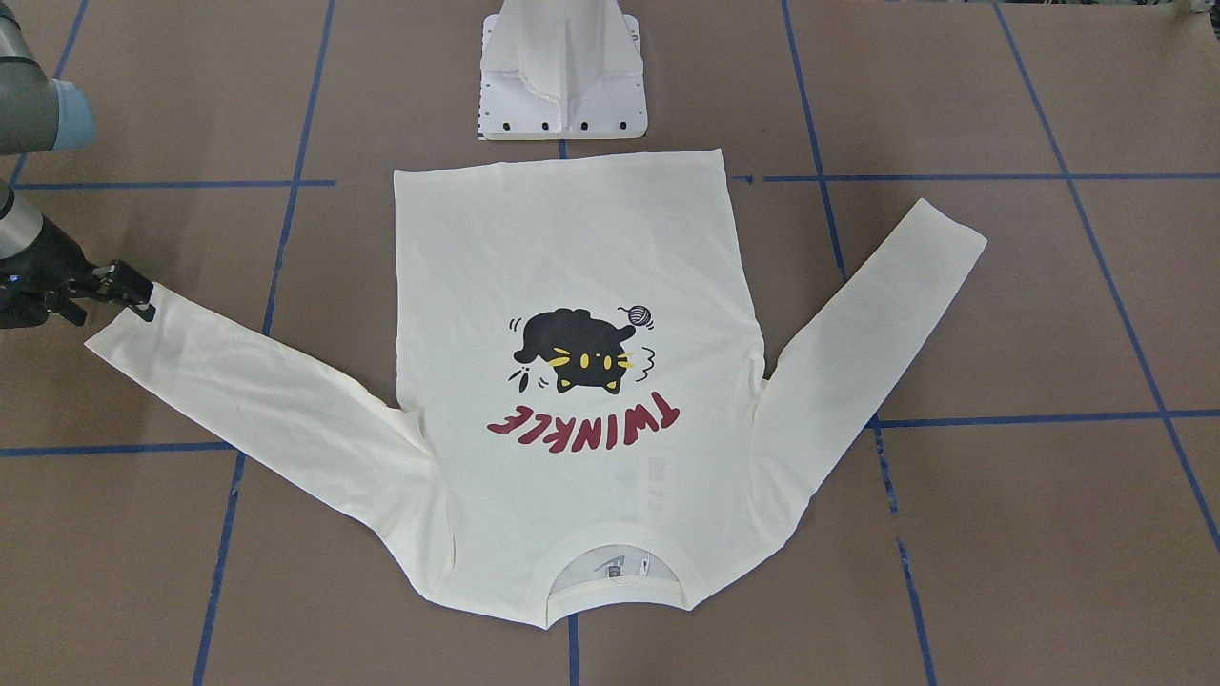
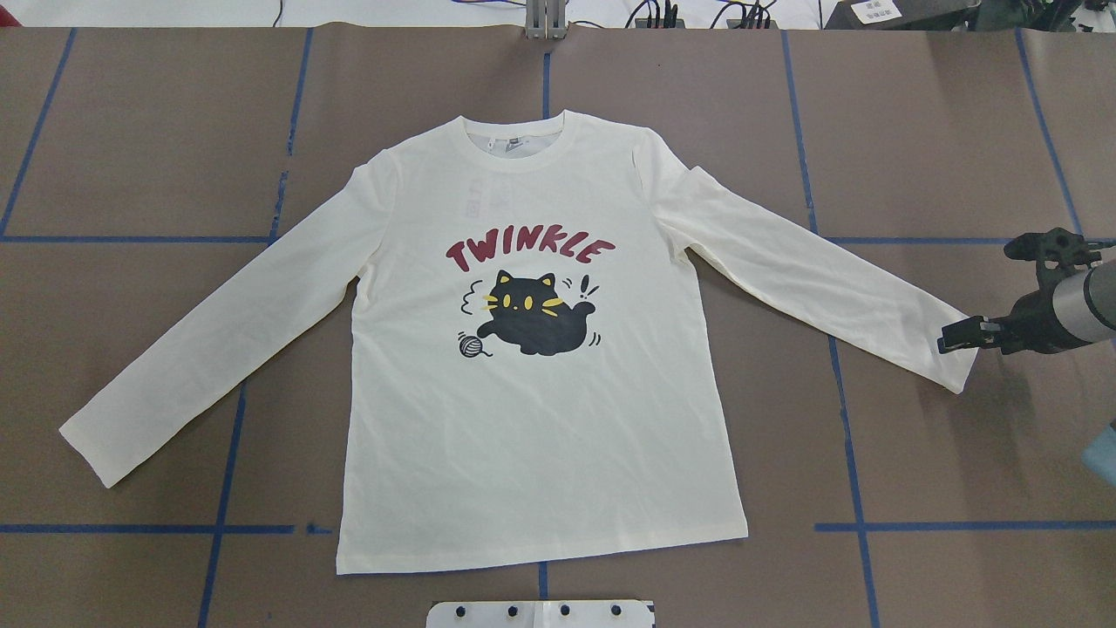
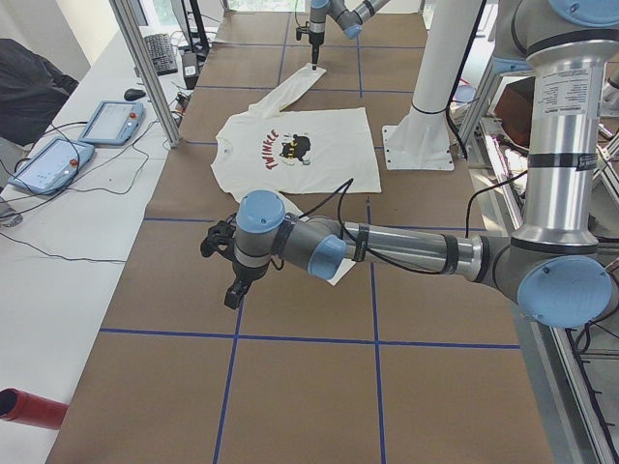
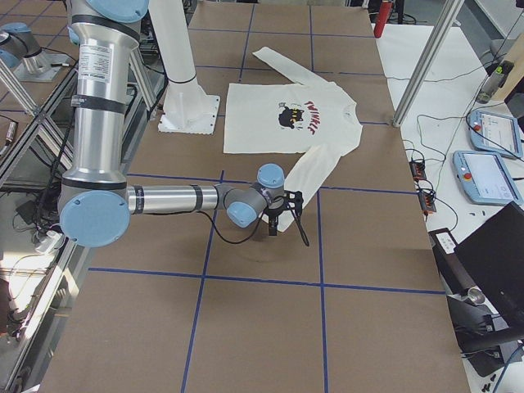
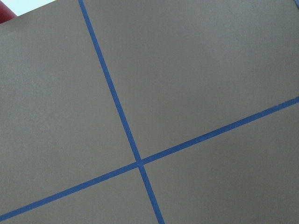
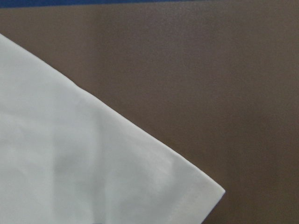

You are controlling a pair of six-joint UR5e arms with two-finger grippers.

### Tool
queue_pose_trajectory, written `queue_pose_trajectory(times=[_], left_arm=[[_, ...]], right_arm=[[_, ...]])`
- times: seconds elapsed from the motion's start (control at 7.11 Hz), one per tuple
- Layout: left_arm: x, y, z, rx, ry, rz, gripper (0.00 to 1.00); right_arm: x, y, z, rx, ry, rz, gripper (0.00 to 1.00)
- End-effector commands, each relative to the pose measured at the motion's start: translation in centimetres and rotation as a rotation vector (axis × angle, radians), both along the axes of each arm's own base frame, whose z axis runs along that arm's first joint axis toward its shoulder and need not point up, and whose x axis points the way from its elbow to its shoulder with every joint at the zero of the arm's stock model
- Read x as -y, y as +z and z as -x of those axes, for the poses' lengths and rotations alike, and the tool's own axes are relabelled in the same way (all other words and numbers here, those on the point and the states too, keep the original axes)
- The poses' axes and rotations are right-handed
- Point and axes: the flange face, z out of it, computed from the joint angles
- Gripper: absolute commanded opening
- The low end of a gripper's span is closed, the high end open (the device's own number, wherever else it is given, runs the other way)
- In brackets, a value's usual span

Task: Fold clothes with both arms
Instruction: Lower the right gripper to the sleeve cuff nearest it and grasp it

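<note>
The shirt (image 2: 540, 419) lies flat on the tabletop (image 2: 959, 131), cat print up, centred in front of my white base (image 1: 562, 76). Its long axis runs straight away from me: the hem (image 2: 540, 554) is just beside the base and the collar (image 2: 523, 148) points to the far edge. Both sleeves splay outward and slant back toward my side.

My right fingers (image 2: 955, 337) sit at the right cuff (image 2: 955, 371), on its outer corner. I cannot tell how wide they stand, or whether they have cloth between them. My wrist view shows only the cuff corner on brown paper.

My left fingers (image 3: 235, 290) hang over bare tabletop, well apart from the left cuff (image 2: 91, 449). That wrist view shows only crossed blue tape (image 5: 140, 161), and I cannot tell how wide these fingers stand.

I judge the step in hand to be taking the right cuff, so the sleeve can fold across the chest. To do it well, I should:

- pinch both layers of the cuff, not just the top one
- lift only enough to clear the tabletop
- swing the sleeve inward about the shoulder seam without dragging the body askew

The left side should come to its own cuff.
</note>
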Motion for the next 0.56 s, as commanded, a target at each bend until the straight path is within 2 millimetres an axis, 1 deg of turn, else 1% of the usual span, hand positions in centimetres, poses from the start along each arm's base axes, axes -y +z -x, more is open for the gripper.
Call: queue_pose_trajectory(times=[0.0, 0.14, 0.28, 0.42], left_arm=[[0.05, 0.09, 0.0, 0.0, 0.001, 0.001, 1.0], [0.05, 0.09, 0.0, 0.001, 0.001, 0.001, 1.0], [0.05, 0.09, 0.0, 0.001, 0.001, 0.001, 1.0], [0.12, 0.1, 0.0, 0.002, 0.0, 0.001, 1.0]], right_arm=[[-0.08, 0.79, 0.05, -0.007, -0.004, 0.015, 0.85], [-0.27, 0.67, -0.16, -0.004, -0.004, 0.015, 0.76], [-0.34, 0.59, -0.18, -0.002, -0.006, 0.016, 0.61], [-0.3, 0.28, -0.22, 0.002, -0.005, 0.014, 0.52]])
